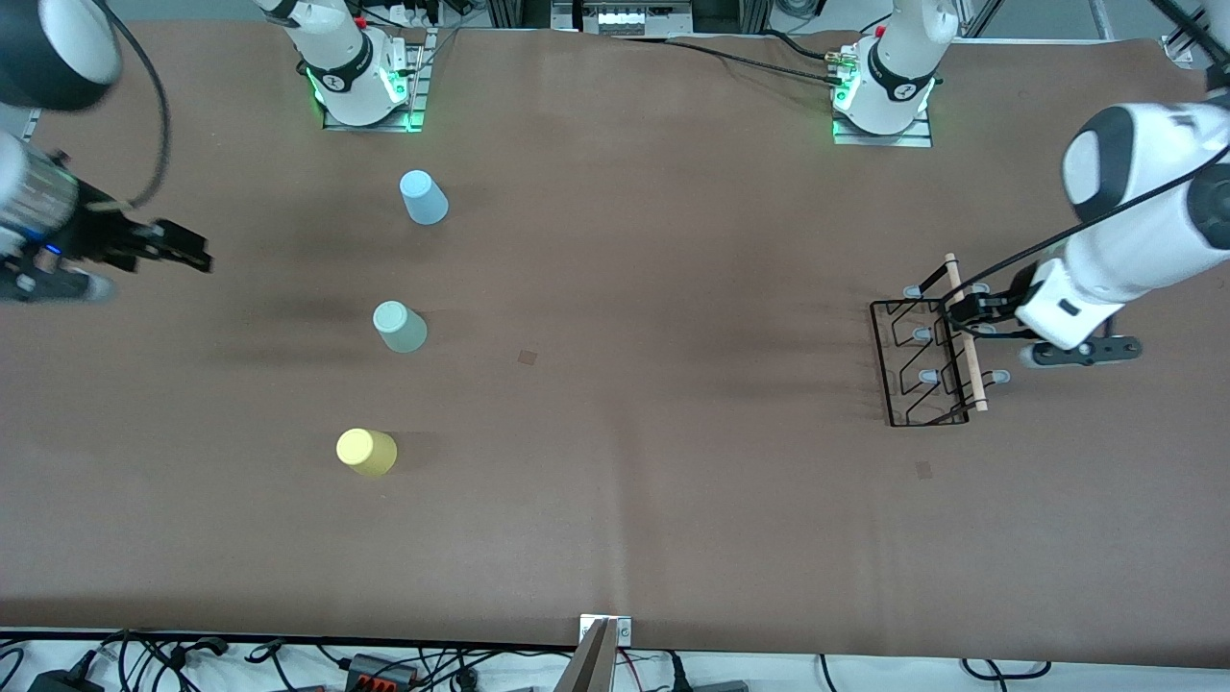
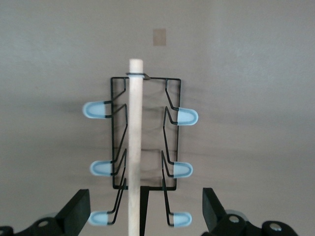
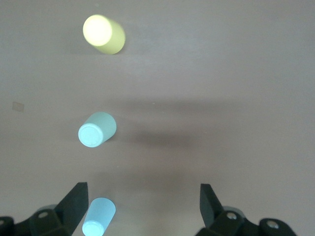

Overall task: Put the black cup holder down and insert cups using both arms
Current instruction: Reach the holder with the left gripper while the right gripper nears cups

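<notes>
Front view, entry: black cup holder (image 1: 921, 360) at left arm's end of table (image 1: 673, 481). Left hand (image 2: 142, 216) wide open astride wooden rod (image 2: 135, 142), holding nothing. Right hand (image 1: 178, 248) open, empty, moving. Cups (image 1: 399, 327) toward right arm's end. Risk: off-ctr grip tilts holder.

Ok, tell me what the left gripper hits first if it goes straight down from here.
Most likely the holder's wooden rod: the open left gripper hangs over the holder with the rod between its fingers, nearer one of them. How high it hangs is unclear.
</notes>
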Motion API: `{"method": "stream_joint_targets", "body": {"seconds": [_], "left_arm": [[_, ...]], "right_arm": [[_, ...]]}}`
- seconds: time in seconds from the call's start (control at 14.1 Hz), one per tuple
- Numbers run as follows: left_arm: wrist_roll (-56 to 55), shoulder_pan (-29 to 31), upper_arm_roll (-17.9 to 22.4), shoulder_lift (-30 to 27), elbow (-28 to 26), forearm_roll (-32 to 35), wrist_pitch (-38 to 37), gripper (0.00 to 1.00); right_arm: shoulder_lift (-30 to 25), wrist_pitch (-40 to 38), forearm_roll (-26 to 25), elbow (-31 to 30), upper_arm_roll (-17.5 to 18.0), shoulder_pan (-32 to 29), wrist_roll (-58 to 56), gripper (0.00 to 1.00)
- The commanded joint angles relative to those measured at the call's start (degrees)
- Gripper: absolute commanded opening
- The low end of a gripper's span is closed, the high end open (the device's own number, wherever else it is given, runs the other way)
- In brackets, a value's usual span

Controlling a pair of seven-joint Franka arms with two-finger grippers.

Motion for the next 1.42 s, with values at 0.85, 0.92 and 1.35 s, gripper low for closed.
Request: {"method": "stream_joint_targets", "body": {"seconds": [0.85, 0.92, 1.35], "left_arm": [[6.05, 1.21, -1.57, 2.9, -4.53, 4.72, 6.96, 0.62], [6.05, 1.47, -1.66, 3.07, -4.53, 4.72, 7.05, 0.57], [9.65, 3.67, -1.66, 3.43, -4.53, 4.63, 7.66, 0.19]], "right_arm": [[13.64, 3.41, 0.85, 5.8, -0.35, 6.88, 1.38, 1.0], [13.56, 3.59, 0.85, 6.23, -0.35, 6.88, 1.47, 1.0], [12.85, 2.72, 0.85, 6.59, -0.35, 6.8, 1.91, 1.0]]}}
